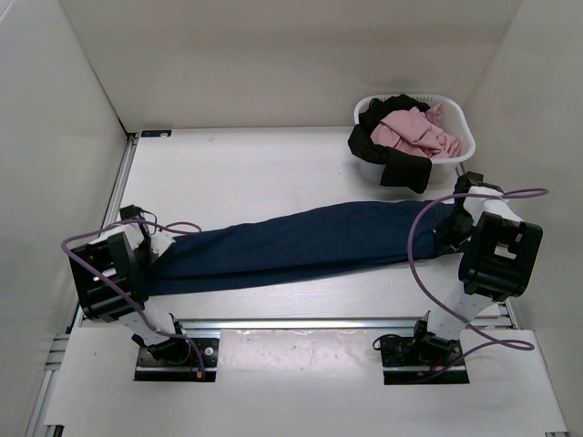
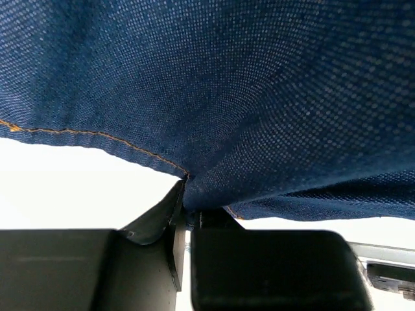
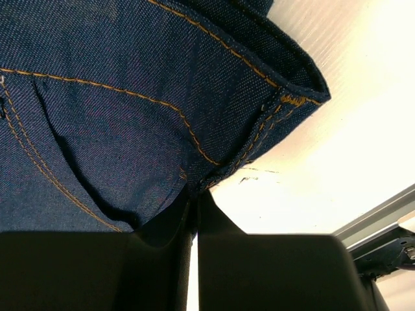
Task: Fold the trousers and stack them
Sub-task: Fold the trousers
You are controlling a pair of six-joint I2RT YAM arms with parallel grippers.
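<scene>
The dark navy trousers (image 1: 301, 244) lie stretched out lengthwise across the table, folded leg on leg, waist end at the right. My left gripper (image 1: 150, 248) is shut on the hem end of the trousers (image 2: 214, 110); its jaws pinch the denim edge with tan stitching. My right gripper (image 1: 453, 225) is shut on the waist end of the trousers (image 3: 130, 110), gripping a stitched seam edge near a pocket. The cloth is pulled fairly taut between the two grippers.
A white laundry basket (image 1: 460, 116) stands at the back right, holding pink and black garments; the black one hangs over its front rim. White walls enclose the table on three sides. A metal rail (image 1: 301, 323) runs along the near edge.
</scene>
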